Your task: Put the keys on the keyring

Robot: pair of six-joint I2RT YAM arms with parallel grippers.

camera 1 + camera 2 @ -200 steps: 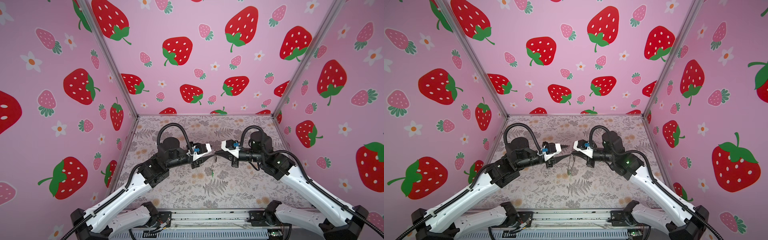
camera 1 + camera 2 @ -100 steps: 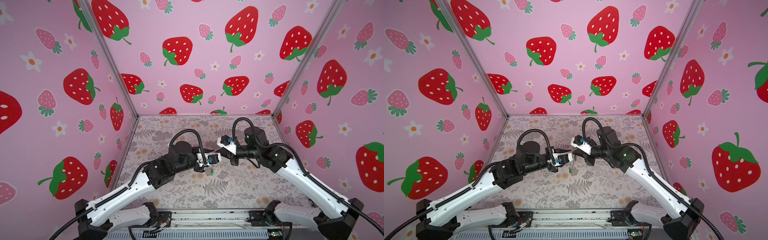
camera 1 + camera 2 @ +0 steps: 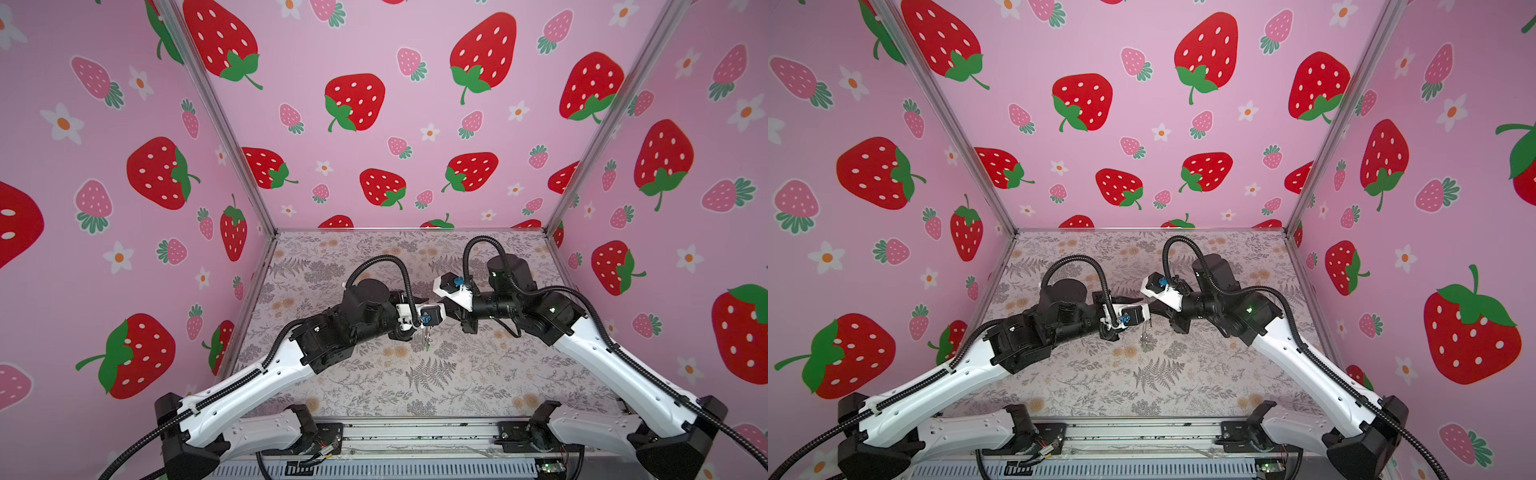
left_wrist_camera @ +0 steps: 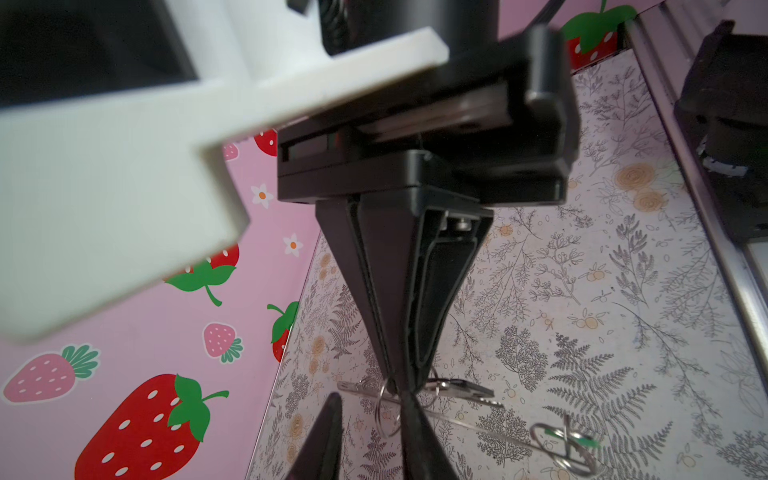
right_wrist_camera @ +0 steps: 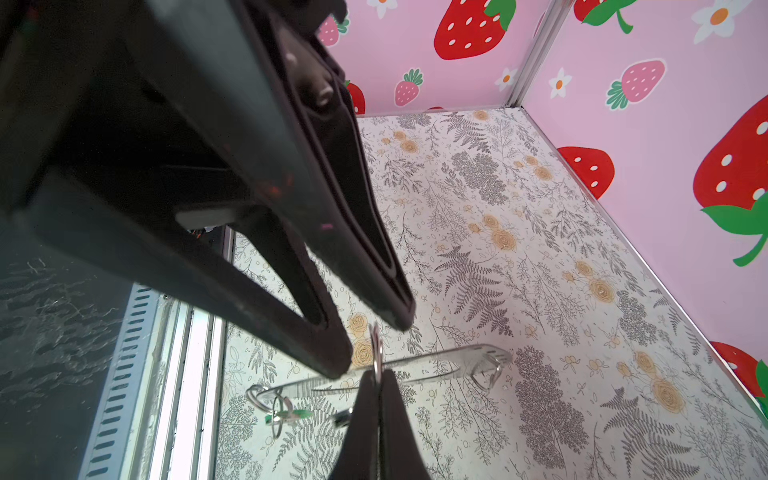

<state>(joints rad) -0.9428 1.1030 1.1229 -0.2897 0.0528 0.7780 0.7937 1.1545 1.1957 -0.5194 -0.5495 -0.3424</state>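
**Left wrist view.** The right tool point(image 4: 405, 384) points down with its jaws together, clamped on a small wire loop point(image 4: 384, 409) of the keyring point(image 4: 461, 388). This pinch appears to hold the keyring clear of the desk point(image 4: 582, 291) and present the loop for work. The left tool point(image 4: 370, 444) has its jaws apart, one finger on each side of that loop, placed to take a second hold.

**Right wrist view.** The arrangement is the same: the loop stands between the left tool's spread fingers point(image 5: 332, 353). The green key point(image 5: 297, 413) hangs from another loop at the keyring's opposite rim. The second key cannot be identified with certainty.

**Both top views.** The two tools meet tip to tip over mid-desk. The keyring dangles beneath them, green key lowest.
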